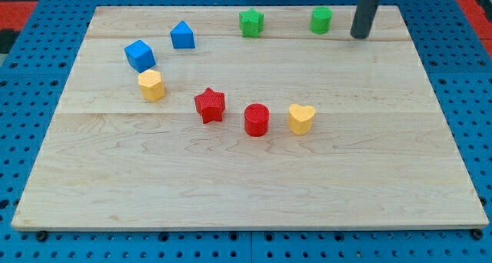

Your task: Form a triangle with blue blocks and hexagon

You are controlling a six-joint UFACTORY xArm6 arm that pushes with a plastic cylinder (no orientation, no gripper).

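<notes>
My tip [359,35], the lower end of the dark rod with no hand to open or close, rests at the wooden desk's [246,178] top right, just right of the green cylinder block [321,20]. Well apart, at the view's upper left, the blue cube block [140,54], the blue house-shaped block [182,35] and the yellow hexagon block [151,85] sit clustered, the hexagon just below the cube.

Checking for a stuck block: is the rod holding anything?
Nothing is held. My tip rests bare on the board, right of the green cylinder, touching no block.
</notes>
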